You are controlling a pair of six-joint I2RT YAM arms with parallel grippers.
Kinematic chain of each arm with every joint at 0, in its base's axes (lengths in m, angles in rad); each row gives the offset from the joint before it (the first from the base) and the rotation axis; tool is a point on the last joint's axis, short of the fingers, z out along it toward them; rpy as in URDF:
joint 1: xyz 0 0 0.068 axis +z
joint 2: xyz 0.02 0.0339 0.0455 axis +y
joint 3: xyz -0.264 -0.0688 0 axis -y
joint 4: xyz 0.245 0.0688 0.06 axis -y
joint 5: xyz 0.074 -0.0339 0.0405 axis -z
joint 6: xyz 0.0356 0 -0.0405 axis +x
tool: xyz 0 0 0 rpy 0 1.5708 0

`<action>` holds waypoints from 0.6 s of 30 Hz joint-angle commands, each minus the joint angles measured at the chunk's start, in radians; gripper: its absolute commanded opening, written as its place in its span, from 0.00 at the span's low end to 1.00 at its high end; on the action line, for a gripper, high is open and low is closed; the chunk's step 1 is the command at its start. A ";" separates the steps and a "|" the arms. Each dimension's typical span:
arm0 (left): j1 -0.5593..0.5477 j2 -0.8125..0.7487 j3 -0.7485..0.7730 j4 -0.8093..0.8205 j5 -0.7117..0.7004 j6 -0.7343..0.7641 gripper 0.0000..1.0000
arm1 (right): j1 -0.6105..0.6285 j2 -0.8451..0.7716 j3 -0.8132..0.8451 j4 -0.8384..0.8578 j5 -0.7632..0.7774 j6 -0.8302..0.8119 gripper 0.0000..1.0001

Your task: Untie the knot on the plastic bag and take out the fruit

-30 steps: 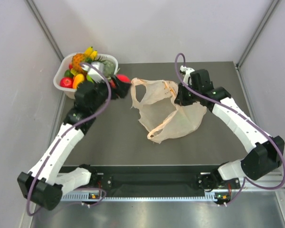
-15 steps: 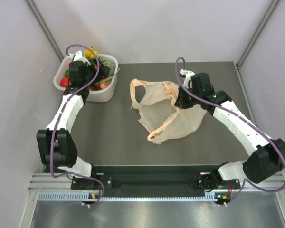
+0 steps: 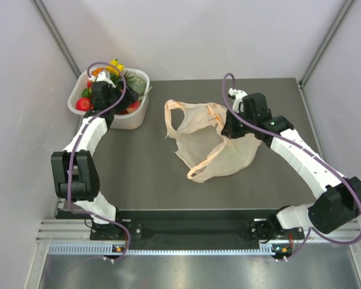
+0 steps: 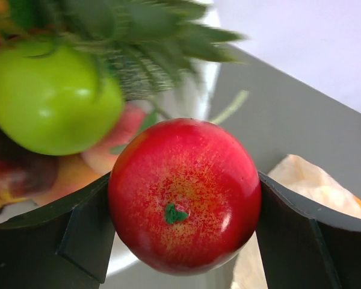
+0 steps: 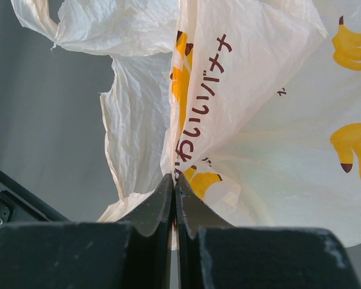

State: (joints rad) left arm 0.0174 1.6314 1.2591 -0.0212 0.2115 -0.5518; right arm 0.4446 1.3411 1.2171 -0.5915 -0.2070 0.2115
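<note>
**A:** How far along are you?

**B:** Nearly done, I'd judge. Closest to me, the thin, crinkly peach-orange plastic bag [image 3: 224, 159] hangs slack from my right arm above the dark grey tabletop [image 3: 138, 180]. Its handle loops hang open, I can see no knot, and nothing bulges inside. Just beyond, my right arm's fingers [image 5: 168, 208] are pressed together on a fold of film printed with yellow bananas.

**A:** And the fruit?

**B:** The glossy toy fruit [image 3: 83, 103] is piled in the white rectangular plastic tub [image 3: 130, 122] at the far left. The pieces are smooth, except the pineapple's spiky crown. My left arm's fingers [image 4: 87, 232] are clamped on a round, speckled red toy apple [image 4: 183, 195] at the tub's rim, near a shiny bright green apple [image 4: 48, 102]. What's left is to release it and check the bag.
</note>
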 commanded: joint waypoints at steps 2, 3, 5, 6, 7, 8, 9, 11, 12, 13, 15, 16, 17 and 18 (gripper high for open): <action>0.038 0.090 0.057 0.026 -0.006 -0.011 0.00 | 0.002 -0.056 -0.004 0.039 -0.002 0.003 0.00; 0.039 0.097 0.059 0.026 -0.023 -0.013 0.00 | 0.003 -0.059 -0.005 0.038 -0.002 0.002 0.00; 0.045 0.119 0.062 0.047 -0.037 -0.010 0.00 | 0.002 -0.062 -0.007 0.036 0.000 0.003 0.00; 0.046 0.126 0.066 0.050 -0.038 -0.011 0.00 | 0.002 -0.063 -0.005 0.033 0.000 0.003 0.00; 0.046 0.137 0.080 0.047 -0.040 -0.008 0.00 | 0.002 -0.062 -0.004 0.030 0.001 0.005 0.00; 0.047 0.151 0.085 0.047 -0.041 -0.008 0.01 | 0.002 -0.062 -0.001 0.030 0.003 0.002 0.00; 0.047 0.156 0.086 0.049 -0.041 -0.008 0.04 | 0.002 -0.063 0.001 0.024 0.004 0.002 0.00; 0.049 0.147 0.069 0.084 -0.040 -0.013 0.15 | 0.003 -0.065 0.002 0.019 0.008 0.003 0.00; 0.047 0.139 0.044 0.105 -0.035 -0.016 0.19 | 0.002 -0.068 0.001 0.021 0.009 0.002 0.00; 0.047 0.121 0.036 0.119 -0.040 -0.020 0.46 | 0.002 -0.068 -0.001 0.021 0.011 0.002 0.00; 0.047 0.107 0.029 0.135 -0.038 -0.016 0.99 | 0.002 -0.065 -0.001 0.021 0.009 0.002 0.00; 0.047 0.101 0.031 0.136 -0.040 -0.014 0.99 | 0.002 -0.062 0.001 0.019 0.009 0.000 0.00; 0.047 0.084 0.036 0.130 -0.047 -0.008 0.99 | 0.002 -0.059 0.002 0.019 0.006 0.002 0.00; 0.047 0.075 0.037 0.130 -0.050 -0.007 0.99 | 0.002 -0.059 0.004 0.021 0.004 0.000 0.00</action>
State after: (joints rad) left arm 0.0566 1.7752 1.2991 0.0513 0.1848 -0.5667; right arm 0.4446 1.3106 1.2163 -0.5934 -0.2035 0.2123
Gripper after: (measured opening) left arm 0.985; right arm 0.007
